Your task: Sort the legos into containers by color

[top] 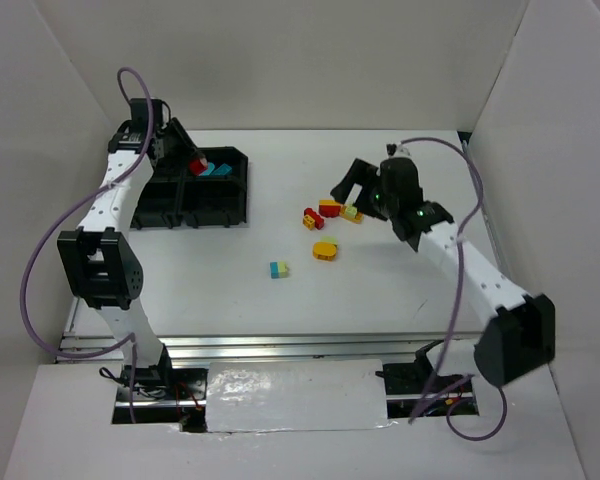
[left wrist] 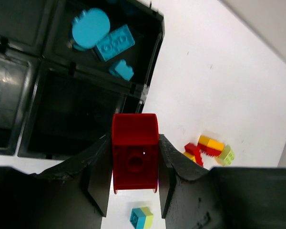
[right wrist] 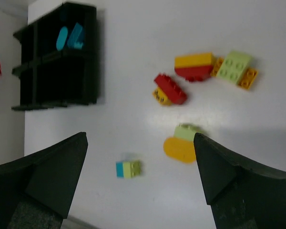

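Observation:
My left gripper (left wrist: 134, 164) is shut on a red lego (left wrist: 134, 138) and holds it above the black tray of containers (left wrist: 148, 88). In the top view this red lego (top: 196, 163) hangs over the tray's far side. Teal legos (left wrist: 102, 38) lie in one far compartment; the compartment beside it (left wrist: 81, 114) is bare. My right gripper (right wrist: 139, 138) stands open above the table with nothing between its fingers. Below it lie a teal-and-green lego (right wrist: 128, 169), a yellow rounded lego (right wrist: 180, 149), a red one on yellow (right wrist: 169, 89), a red-and-yellow one (right wrist: 194, 66) and a lime-green one (right wrist: 234, 68).
The tray (top: 235, 215) sits at the table's far left, against the left arm. The loose legos (top: 325, 249) are grouped mid-table, left of the right gripper (top: 355, 190). White walls enclose the table on three sides.

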You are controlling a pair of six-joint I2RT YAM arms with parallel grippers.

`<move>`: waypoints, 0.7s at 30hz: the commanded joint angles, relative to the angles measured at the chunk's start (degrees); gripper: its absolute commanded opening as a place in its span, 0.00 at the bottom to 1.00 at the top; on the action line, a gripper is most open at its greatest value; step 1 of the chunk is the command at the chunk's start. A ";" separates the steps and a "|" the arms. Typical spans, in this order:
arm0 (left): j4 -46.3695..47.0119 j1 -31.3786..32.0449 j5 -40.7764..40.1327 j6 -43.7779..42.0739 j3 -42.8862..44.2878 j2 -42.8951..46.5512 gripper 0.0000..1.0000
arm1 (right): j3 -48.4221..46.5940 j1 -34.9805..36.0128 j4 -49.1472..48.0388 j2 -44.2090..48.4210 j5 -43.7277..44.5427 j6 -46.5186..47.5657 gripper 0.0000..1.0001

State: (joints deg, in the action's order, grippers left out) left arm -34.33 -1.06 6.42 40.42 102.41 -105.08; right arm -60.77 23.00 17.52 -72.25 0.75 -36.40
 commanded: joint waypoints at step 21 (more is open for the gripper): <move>-4.68 5.37 -6.77 -10.20 1.38 2.08 0.00 | -31.05 -21.33 20.77 -33.91 -21.96 -10.99 1.00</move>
State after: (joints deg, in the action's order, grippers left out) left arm -38.92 4.99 -0.97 31.38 99.85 -100.05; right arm -84.84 4.10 35.94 -105.84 -18.98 -51.44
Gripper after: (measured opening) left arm 0.487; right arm 0.995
